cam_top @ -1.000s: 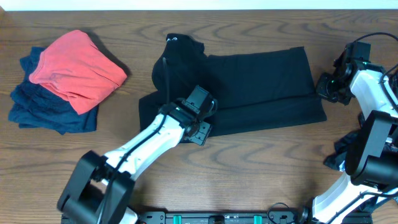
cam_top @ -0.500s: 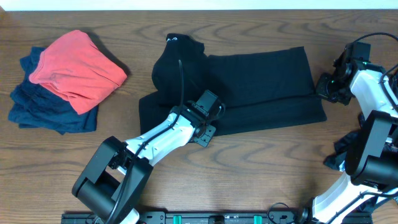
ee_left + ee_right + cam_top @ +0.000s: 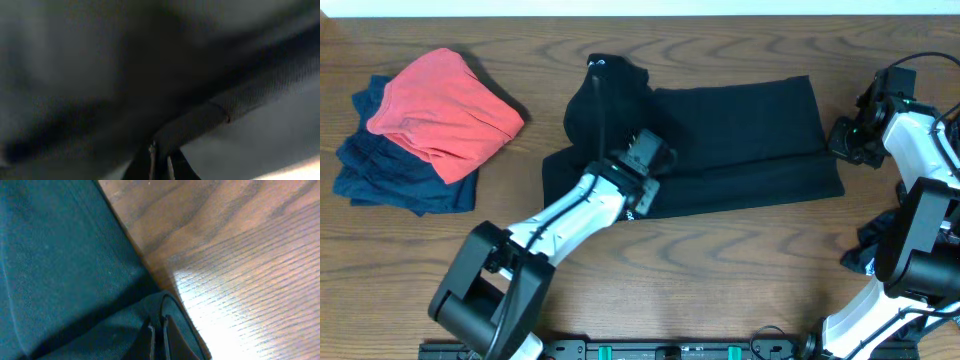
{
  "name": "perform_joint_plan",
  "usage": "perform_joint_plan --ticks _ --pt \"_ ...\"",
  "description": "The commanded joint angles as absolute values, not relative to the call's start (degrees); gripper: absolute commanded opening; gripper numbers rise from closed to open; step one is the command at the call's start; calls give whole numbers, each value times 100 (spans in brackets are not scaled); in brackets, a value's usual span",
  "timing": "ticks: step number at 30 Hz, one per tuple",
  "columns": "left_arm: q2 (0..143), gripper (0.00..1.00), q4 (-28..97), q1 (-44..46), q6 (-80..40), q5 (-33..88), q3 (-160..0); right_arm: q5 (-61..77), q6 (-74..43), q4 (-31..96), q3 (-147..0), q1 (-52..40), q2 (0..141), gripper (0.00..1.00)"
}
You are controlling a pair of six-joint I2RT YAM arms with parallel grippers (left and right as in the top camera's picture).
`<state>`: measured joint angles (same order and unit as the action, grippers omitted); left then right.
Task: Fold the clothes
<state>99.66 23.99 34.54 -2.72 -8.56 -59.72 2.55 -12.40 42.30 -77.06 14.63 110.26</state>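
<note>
Black fabric garment (image 3: 740, 130): spread across centre to centre-right of the overhead frame on the brown wood-grain surface (image 3: 720, 260), bunched at its upper-left end. Left pincer (image 3: 658, 152): jaws closed, pinching a raised fold in the garment's left-centre part. Right pincer (image 3: 842, 140): jaws closed on the garment's right edge, at frame right.

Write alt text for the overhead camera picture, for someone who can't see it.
A black shirt lies spread on a wooden table, the left gripper pinching its left half and the right gripper pinching its right edge. At far left, a red garment sits on a pile of navy garments.
</note>
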Motion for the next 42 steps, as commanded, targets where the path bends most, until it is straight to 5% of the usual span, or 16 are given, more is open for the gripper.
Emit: perform_joint_plan --ticks 1,5,9,12,15,19,42 --pt "9843 6 2152 3098 -239 -1267 -6128 154 -1192 4125 -7675 1417 11102 2" --pt "9843 10 1894 2864 -239 -1107 -6128 156 -1194 4021 -7675 1417 11102 5" --pt "9848 29 1824 2825 -242 -790 -6125 156 -1194 3981 -7675 1417 11104 5" --pt "9848 29 1824 2827 -242 -792 -6125 156 -1194 3977 -7675 1417 11104 8" --pt "9848 47 1831 2825 -239 -792 -6125 154 -1194 3957 -7675 1417 11104 18" --pt "9830 55 1876 2825 -242 -797 -6128 154 -1192 3962 -7673 1417 11104 19" --pt "9002 64 3435 2539 -1686 -819 -5645 -556 -1540 4401 -7063 1439 11104 30"
